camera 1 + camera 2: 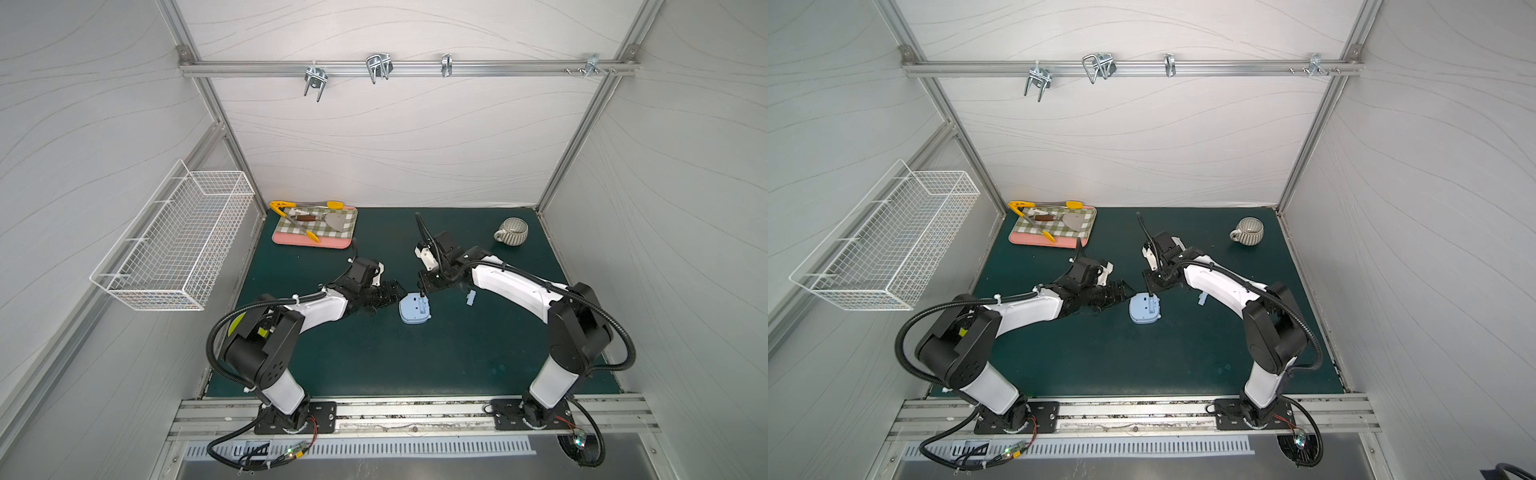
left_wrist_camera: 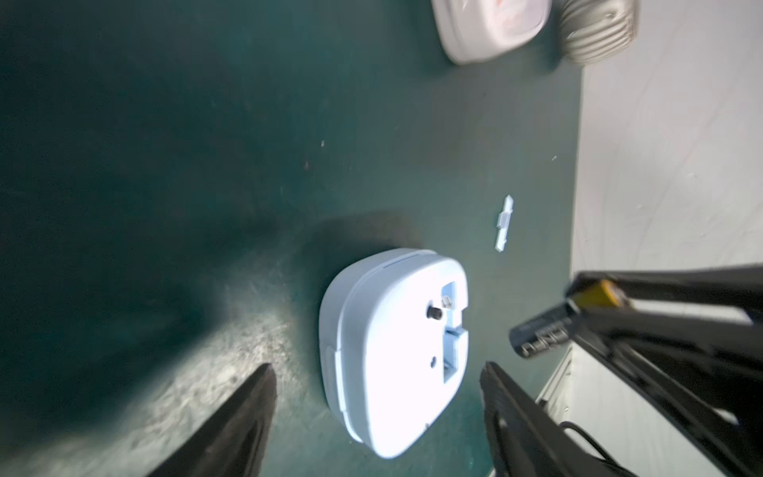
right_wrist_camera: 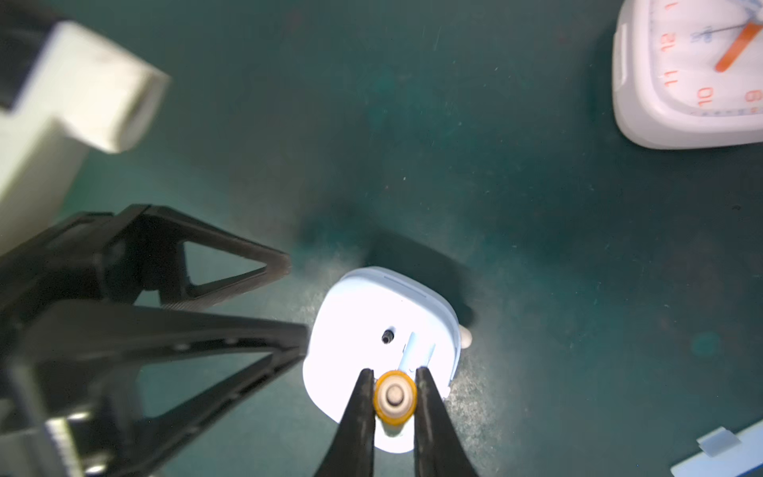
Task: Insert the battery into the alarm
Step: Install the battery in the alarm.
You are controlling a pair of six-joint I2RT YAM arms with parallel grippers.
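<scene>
My right claw (image 3: 394,371) pinches the battery (image 3: 395,398) over the face-down blue alarm (image 3: 363,318), while my left claw (image 2: 377,367) gapes just beside it.

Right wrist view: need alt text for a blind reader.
The right gripper clamps a battery, seen end-on, over the open compartment in the back of a pale blue alarm lying on a green mat. The open left gripper sits beside the alarm.

we see soft, even light in both top views, with the white walls (image 1: 374,145) bowing toward the frame edges. in the wrist views the pale alarm (image 2: 388,355) blows out to glaring white, a dark shadow beside it; the mat (image 2: 124,124) sinks dim, and the mug (image 2: 598,29) is blurred.
</scene>
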